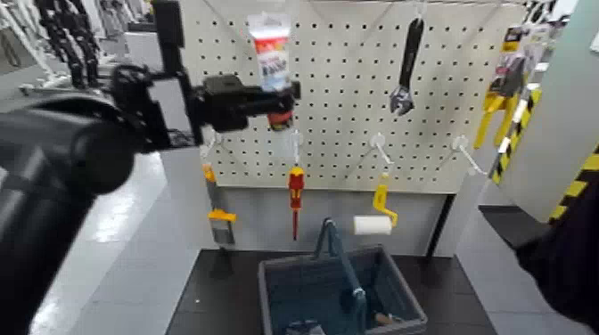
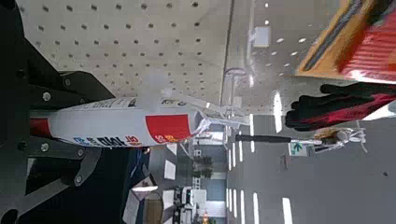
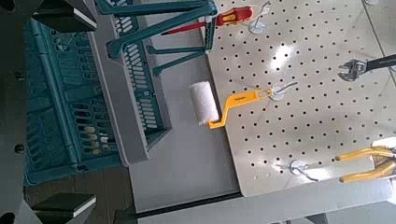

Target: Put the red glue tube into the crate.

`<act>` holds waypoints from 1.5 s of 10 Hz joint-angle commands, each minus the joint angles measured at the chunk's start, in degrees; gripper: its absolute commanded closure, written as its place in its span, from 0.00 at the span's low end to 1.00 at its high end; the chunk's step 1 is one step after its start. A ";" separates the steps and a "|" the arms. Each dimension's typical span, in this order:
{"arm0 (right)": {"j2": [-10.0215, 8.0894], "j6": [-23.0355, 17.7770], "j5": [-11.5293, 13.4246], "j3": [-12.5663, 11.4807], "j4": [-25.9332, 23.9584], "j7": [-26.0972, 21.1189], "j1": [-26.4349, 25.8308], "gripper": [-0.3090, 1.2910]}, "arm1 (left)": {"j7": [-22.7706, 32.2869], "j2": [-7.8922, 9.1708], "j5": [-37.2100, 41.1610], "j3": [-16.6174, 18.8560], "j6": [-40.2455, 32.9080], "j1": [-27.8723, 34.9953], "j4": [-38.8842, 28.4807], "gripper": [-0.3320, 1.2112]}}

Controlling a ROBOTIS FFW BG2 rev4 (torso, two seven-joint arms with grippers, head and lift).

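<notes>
The red glue tube [image 1: 270, 53] is held upright in front of the white pegboard [image 1: 356, 134], white band on top. My left gripper [image 1: 282, 100] is raised to the board and shut on the tube's lower end. In the left wrist view the tube [image 2: 126, 124] lies between the dark fingers [image 2: 70, 93], its flat end at a peg hook. The grey-blue crate [image 1: 267, 285] stands on the dark floor below the board, blue handles up; it also shows in the right wrist view [image 3: 131, 103]. My right arm [image 1: 570, 258] waits low on the right, its gripper [image 3: 37, 112] open beside the crate.
On the board hang a red-and-yellow screwdriver [image 1: 295, 192], a black wrench [image 1: 407, 67], a yellow-handled paint roller [image 1: 379, 218] and yellow tools [image 1: 495, 107] at the right. A few small items lie in the crate. A grey wall panel stands at the far right.
</notes>
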 commanded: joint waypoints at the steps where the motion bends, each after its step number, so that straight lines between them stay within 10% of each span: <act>1: 6.86 0.00 -0.05 0.11 0.02 0.00 -0.01 0.21 | 0.84 -0.99 2.31 -1.98 0.12 2.63 0.47 0.99; 15: 6.77 0.35 -0.05 0.37 0.02 -0.09 -0.01 0.21 | -1.35 -3.63 1.08 -3.03 3.37 18.54 9.70 0.99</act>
